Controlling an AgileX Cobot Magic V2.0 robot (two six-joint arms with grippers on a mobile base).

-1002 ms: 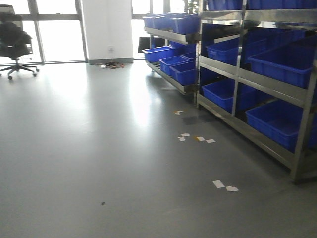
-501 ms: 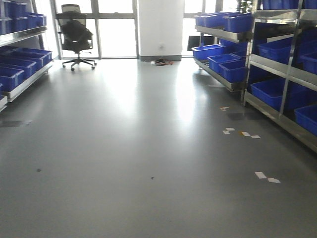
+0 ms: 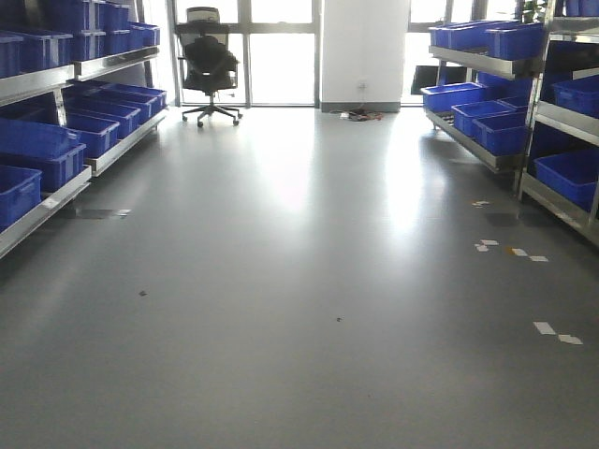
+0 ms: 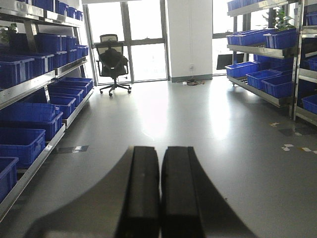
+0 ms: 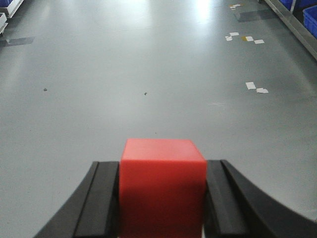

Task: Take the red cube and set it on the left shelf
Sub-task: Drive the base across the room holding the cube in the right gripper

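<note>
One red cube (image 5: 162, 186), and it sits in the right gripper (image 5: 162, 199): 2 black fingers (image 5: 99, 198) clamp it, one on each side face, w/ the cube's top and front face showing. It is carried above the grey floor (image 3: 281, 281), touching nothing else. The right wrist cam is pitched down at the floor, so that arm points fwd and downward. The left gripper (image 4: 159, 191) has its 2 pads pressed flat together w/ nothing btwn them; its cam looks roughly level down the aisle, so that arm is held about horizontal. Neither arm shows in the front view. 2 rows of metal racking flank the aisle: the left shelf (image 3: 42, 213) and the right shelf (image 3: 473, 59), both w/ at least 2 tiers loaded w/ blue bins (image 3: 37, 168); the bins overlap too much for an exact count, but there are well over a dozen. 1 black office chair (image 3: 209, 65) stands at the far end by the windows, next to 1 white pillar (image 3: 360, 47). Several white paper scraps (image 3: 545, 327) lie on the floor near the right shelf, and 2 dark specks (image 3: 140, 293) mid-aisle. The cube is well apart from the left shelf.
</note>
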